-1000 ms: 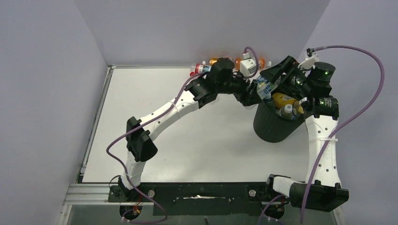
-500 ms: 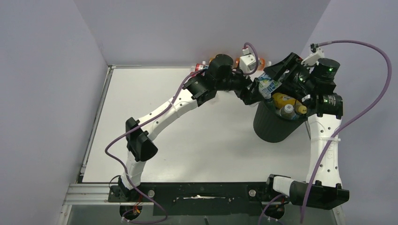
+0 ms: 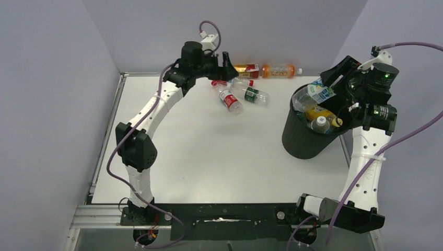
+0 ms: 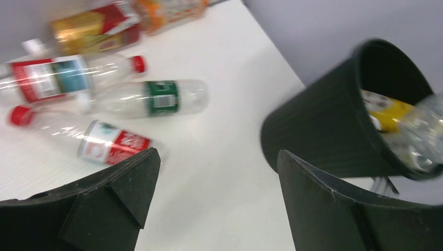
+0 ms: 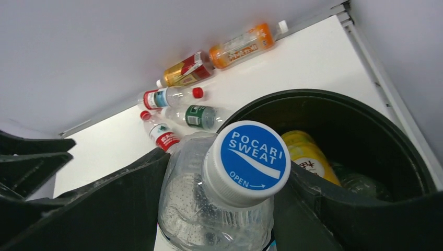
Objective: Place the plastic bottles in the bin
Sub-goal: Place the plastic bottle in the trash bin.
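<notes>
Tall round black bin (image 3: 304, 140): matt plastic, ribbed outside. Clear blue-capped bottle (image 5: 209, 225): glossy thin plastic w/ dimpled shoulder, smooth cap. Flat white table (image 3: 209, 157): smooth, matt. Grey walls (image 3: 261, 26): matt.

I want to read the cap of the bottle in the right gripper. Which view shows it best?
Right wrist: the clear bottle is large in the lower middle, blue cap lettering sharp. Top external shows it small over the bin; left wrist only a blurred edge.
</notes>
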Controlling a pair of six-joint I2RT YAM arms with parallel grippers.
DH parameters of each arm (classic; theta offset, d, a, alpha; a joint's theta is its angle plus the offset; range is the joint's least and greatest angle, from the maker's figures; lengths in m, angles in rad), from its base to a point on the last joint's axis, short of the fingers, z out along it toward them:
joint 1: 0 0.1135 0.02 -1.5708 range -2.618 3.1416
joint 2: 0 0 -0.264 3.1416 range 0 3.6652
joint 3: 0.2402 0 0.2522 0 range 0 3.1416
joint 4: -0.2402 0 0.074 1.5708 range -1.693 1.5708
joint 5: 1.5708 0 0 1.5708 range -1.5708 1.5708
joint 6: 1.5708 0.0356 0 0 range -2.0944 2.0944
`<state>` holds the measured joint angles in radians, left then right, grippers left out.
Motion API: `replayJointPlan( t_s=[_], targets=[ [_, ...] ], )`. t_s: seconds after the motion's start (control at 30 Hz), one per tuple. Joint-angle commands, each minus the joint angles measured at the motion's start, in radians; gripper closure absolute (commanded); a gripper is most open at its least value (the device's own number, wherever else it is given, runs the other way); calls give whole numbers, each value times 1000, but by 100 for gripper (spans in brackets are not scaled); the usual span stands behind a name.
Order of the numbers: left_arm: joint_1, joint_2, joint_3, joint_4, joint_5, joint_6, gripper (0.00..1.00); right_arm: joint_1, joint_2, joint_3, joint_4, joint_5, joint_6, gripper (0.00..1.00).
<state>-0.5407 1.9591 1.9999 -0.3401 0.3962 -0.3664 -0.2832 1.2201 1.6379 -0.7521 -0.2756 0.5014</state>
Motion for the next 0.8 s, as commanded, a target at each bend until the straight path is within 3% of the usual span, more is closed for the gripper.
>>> replayJointPlan(
  t_s=[0.0,0.47,0.67,0.77],
  targets=[
    [103,-45,-17,18,-46,-91,16,-1,7,60,16,116,-55,49],
    [164,220,96,-25,-111,-81,16,-32,130,134,40,239,-85,44],
    [184,306,135,-31,-138,-104,17,-33,132,106,66,216,-72,20],
    [189,343,157,-36,-142,-118,18,-33,130,124,55,216,-73,15]
  ],
)
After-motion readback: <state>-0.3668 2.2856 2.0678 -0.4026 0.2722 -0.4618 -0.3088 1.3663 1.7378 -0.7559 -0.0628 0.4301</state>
